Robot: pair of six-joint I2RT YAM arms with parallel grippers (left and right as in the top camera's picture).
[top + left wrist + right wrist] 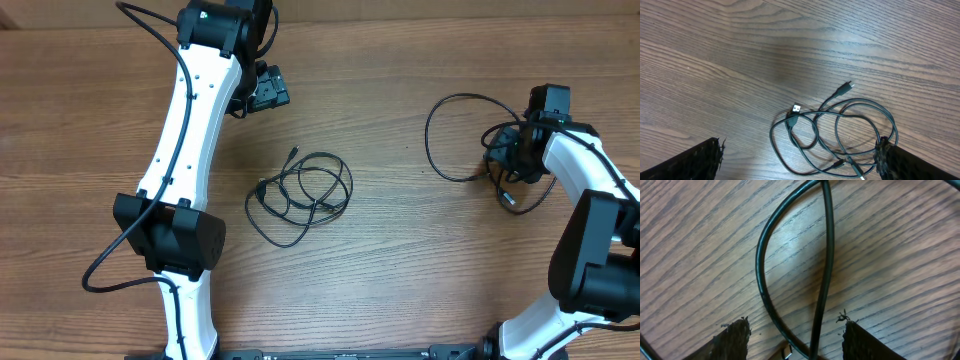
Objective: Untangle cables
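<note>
A bundle of thin black cables (300, 195) lies tangled in overlapping loops at the table's middle, with small plug ends sticking out. It also shows in the left wrist view (840, 135), with a silvery USB plug (796, 108). My left gripper (266, 92) (800, 155) is open and empty, back from the bundle. A separate black cable loop (447, 140) lies at the right. My right gripper (508, 160) (795, 332) is open low over it, with two of its strands (826, 255) running between the fingers and a small silvery plug end (787, 353) beside them.
The wooden table (400, 280) carries everything. The left arm (185, 140) runs down the left side and the right arm (590, 230) stands at the right edge, each with a thicker black wire of its own.
</note>
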